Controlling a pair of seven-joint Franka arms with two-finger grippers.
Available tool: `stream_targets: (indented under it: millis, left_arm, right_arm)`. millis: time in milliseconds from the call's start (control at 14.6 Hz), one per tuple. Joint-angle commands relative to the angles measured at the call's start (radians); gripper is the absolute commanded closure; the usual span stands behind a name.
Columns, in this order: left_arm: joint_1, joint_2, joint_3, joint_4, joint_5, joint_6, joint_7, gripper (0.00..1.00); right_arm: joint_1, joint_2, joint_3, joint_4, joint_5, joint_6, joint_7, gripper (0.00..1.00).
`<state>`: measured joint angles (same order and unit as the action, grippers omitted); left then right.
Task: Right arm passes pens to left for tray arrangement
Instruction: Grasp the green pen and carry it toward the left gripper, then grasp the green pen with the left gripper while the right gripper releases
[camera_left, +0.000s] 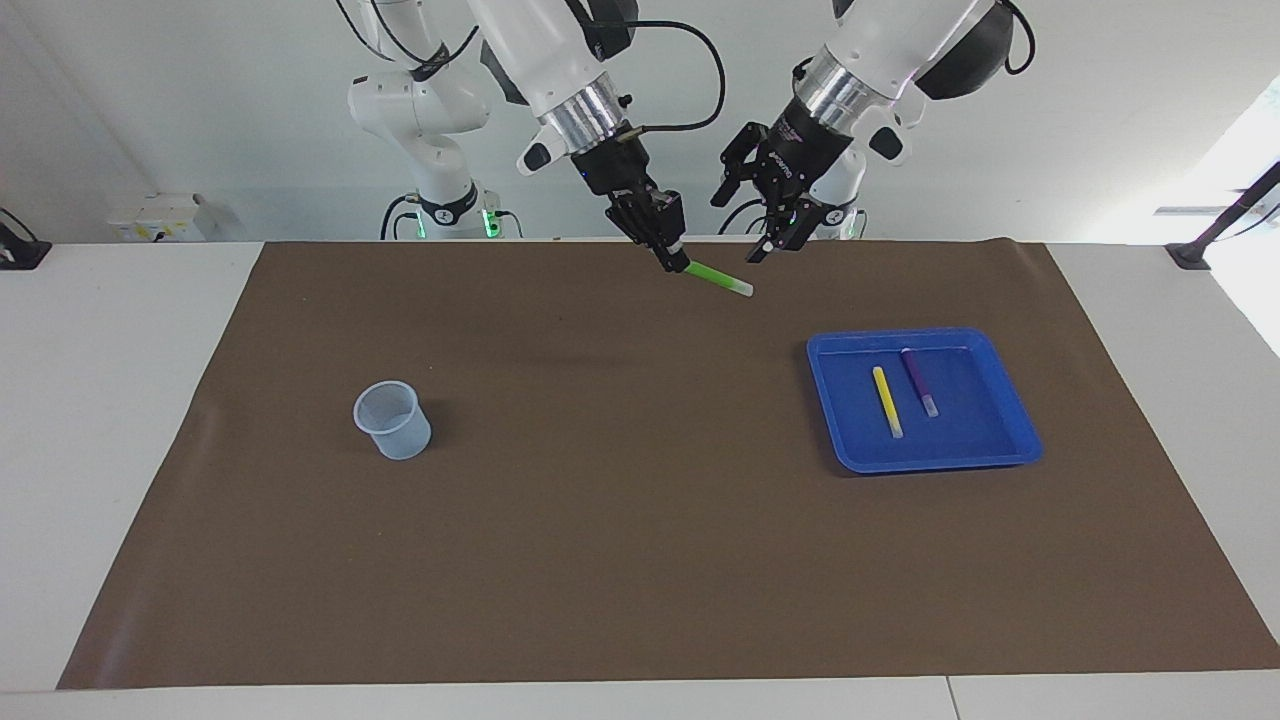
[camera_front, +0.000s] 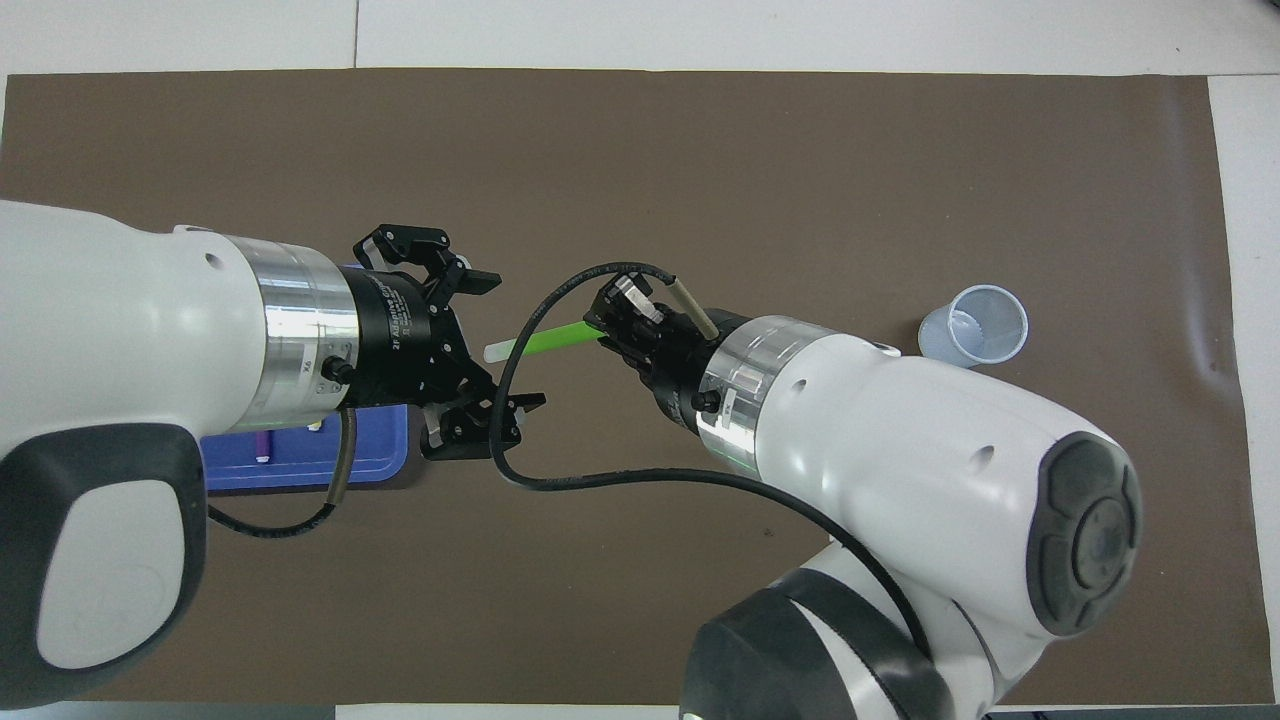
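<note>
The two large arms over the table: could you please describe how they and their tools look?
Both arms are glossy white with dark grey joint caps and a silver ring at the wrist. The right arm has a black wrist with a small blue light and a looping black cable. Each ends in a black two-finger linkage tool: the right tool, and the left tool with white lettering.

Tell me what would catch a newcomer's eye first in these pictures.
Two big white arms meet in mid-air over the brown mat, at the robots' end of the table. The right gripper is shut on a bright green pen, whose pale tip points at the open left gripper close by. Next comes the blue tray toward the left arm's end, with a yellow pen and a purple pen lying side by side in it.
</note>
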<state>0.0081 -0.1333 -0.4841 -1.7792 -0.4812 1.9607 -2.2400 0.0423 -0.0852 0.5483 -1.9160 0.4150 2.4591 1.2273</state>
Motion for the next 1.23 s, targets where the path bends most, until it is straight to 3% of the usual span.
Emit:
stream_targets:
  millis: [0, 410, 819, 1161]
  left_arm:
    - [-0.011, -0.049, 0.009, -0.126, -0.002, 0.127, 0.054, 0.0]
    - [-0.057, -0.005, 0.007, -0.192, -0.004, 0.291, 0.05, 0.0]
    - [-0.06, 0.0, 0.007, -0.192, -0.004, 0.302, 0.049, 0.02]
    - [-0.06, -0.002, 0.007, -0.194, -0.004, 0.3, 0.056, 0.3]
  right_arm:
    - [-0.009, -0.024, 0.001, -0.029, 0.031, 0.018, -0.012, 1.0]
    - [-0.013, -0.018, 0.001, -0.023, 0.033, 0.018, -0.015, 1.0]
    - [-0.016, -0.016, 0.001, -0.023, 0.033, 0.018, -0.022, 1.0]
    - [-0.018, -0.016, 0.001, -0.023, 0.033, 0.018, -0.025, 1.0]
